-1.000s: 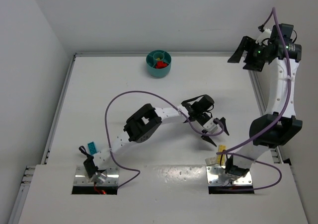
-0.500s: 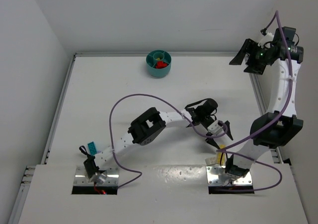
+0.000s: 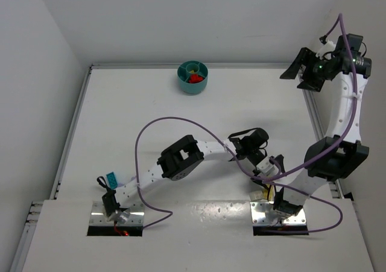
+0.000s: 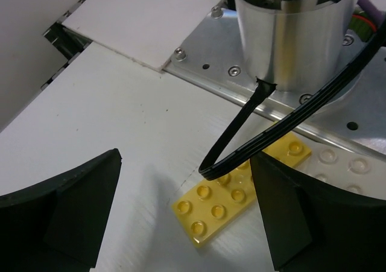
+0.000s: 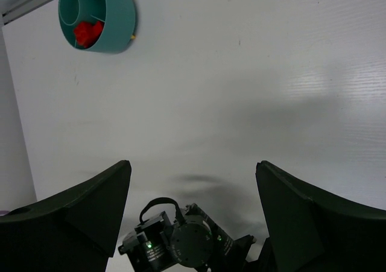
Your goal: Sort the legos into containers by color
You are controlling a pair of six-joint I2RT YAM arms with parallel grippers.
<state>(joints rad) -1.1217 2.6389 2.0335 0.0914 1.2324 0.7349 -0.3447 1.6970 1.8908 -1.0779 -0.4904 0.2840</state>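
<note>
Apparently red legos occupy one bowl compartment; left claw and right claw gape apart.

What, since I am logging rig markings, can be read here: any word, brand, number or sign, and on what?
No text can be read in any view.
Yellow lego plate: its top shows no legible mark.
Teal bowl: plain wall, no label.
Metal base plate: bare, no writing.
</note>
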